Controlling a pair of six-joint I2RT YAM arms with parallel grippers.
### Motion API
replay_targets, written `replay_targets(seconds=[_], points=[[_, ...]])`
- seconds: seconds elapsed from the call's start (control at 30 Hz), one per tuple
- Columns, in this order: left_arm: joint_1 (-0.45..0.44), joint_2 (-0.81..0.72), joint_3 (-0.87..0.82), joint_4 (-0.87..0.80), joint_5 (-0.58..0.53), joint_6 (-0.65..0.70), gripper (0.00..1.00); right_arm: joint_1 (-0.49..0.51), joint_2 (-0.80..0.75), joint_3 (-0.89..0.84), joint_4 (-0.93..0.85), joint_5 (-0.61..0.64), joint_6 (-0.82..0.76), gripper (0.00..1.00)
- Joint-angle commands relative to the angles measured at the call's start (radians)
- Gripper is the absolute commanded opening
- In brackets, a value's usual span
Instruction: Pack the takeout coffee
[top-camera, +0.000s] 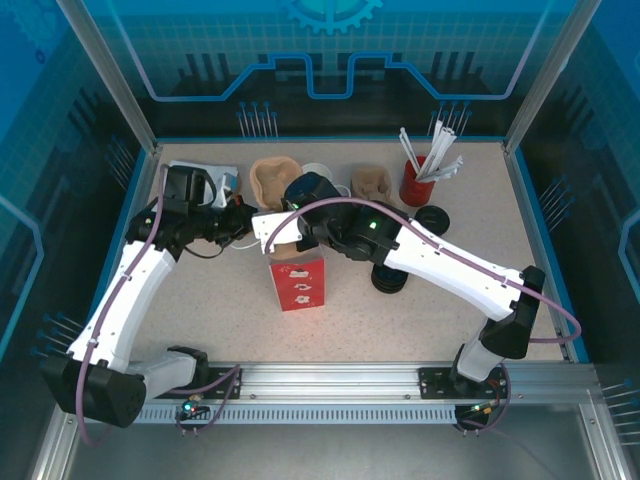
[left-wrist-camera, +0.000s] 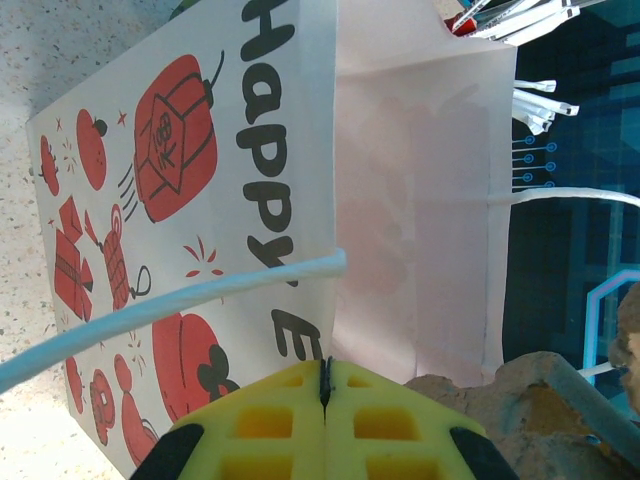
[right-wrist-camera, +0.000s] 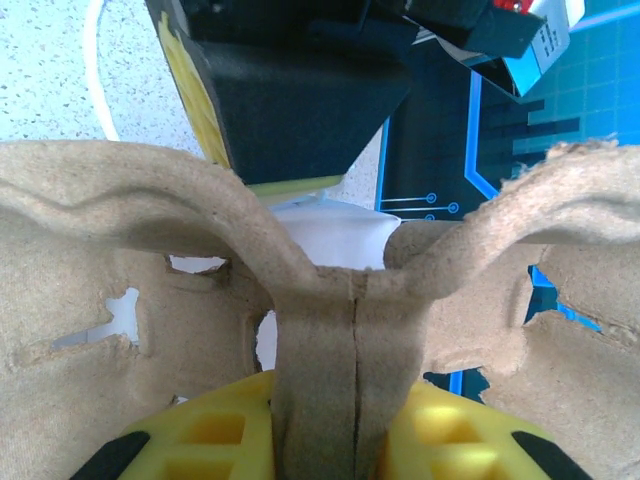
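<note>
Table (top-camera: 400, 330): speckled beige top, blue-edged, enclosed by aluminium posts and blue translucent panels (top-camera: 200, 50) printed with circuit lines.
Red-printed paper bag (top-camera: 297, 285): stood upright at centre.
Black lids (top-camera: 390, 278): stacked near the bag.
Left gripper (left-wrist-camera: 325, 388): pads pressed shut at the bag's rim.
Right gripper (right-wrist-camera: 355, 420): part open around the central ridge of a pulp cup carrier (right-wrist-camera: 150, 220), over the bag's mouth.
Takeout coffee: position cannot be told.

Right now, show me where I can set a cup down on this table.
Free: the near strip between the bag and the rail; the right side between the lids and the table edge. Crowded: the back row of carriers and straw cup.
</note>
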Motion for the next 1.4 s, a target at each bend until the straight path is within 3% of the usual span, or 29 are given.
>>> replay_targets(seconds=[0.0,0.5,1.03,1.37], points=[[0.008,-0.022,-0.016,0.015,0.028,0.003,0.0,0.018,-0.012,-0.016,0.029,0.018,-0.015,0.24],[0.009,-0.046,-0.029,-0.01,0.013,0.018,0.0,0.018,-0.036,-0.053,-0.085,0.033,-0.002,0.24],[-0.011,-0.091,-0.033,-0.028,0.074,0.018,0.0,0.015,0.008,0.023,-0.334,-0.096,0.143,0.23],[-0.054,-0.085,-0.07,0.045,0.104,0.014,0.0,0.0,0.057,0.086,-0.415,-0.184,0.191,0.23]])
